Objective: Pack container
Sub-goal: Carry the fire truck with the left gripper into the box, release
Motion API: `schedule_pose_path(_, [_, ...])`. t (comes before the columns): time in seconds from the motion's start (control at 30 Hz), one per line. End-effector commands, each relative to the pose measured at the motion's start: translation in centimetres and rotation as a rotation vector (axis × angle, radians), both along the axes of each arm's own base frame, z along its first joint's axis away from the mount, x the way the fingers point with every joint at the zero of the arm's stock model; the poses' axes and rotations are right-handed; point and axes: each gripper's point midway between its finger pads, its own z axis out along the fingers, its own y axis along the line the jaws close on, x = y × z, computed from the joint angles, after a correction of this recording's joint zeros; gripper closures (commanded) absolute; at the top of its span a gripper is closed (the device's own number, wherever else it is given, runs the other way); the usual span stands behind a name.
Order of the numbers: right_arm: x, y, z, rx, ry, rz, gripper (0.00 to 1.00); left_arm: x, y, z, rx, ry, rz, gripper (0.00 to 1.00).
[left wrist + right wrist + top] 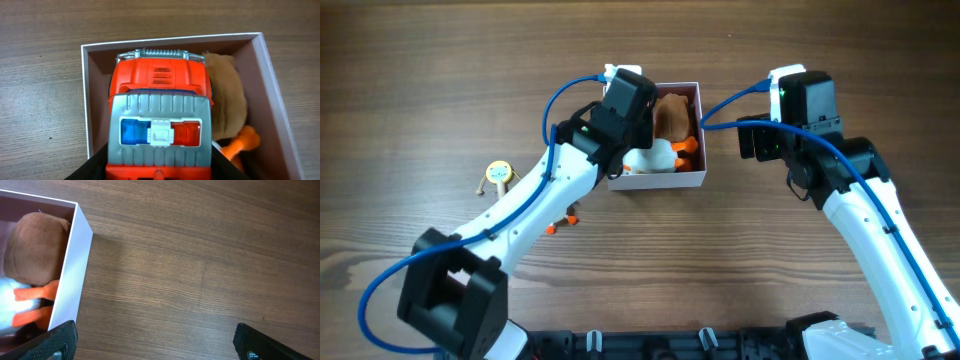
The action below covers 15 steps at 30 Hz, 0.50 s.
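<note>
The container [698, 92] is a square white box with a pale pink inside at the table's middle back. It also shows in the left wrist view [87, 100] and the right wrist view [72, 270]. Inside lie a brown plush [672, 115] and a white plush with orange feet [658, 158]. My left gripper [160, 172] is shut on an orange toy truck [160, 90] with a grey roof and blue and red lights, holding it over the container's left half. My right gripper [155, 345] is open and empty, over bare wood just right of the container.
A small yellow round object [497, 173] lies on the table to the left. Small orange bits [565, 218] lie by the left arm. The right arm [860, 200] reaches in from the lower right.
</note>
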Motion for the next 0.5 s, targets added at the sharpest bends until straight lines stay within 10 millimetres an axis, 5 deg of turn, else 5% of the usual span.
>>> schedule_pose_path(0.0, [0.2, -0.3, 0.7, 0.005, -0.024, -0.026, 0.01, 1.0, 0.6, -0.9, 0.052, -0.016, 0.02, 0.61])
schedule_pose_path(0.47, [0.2, -0.3, 0.7, 0.005, -0.024, -0.026, 0.01, 2.3, 2.5, -2.6, 0.041, 0.014, 0.105, 0.64])
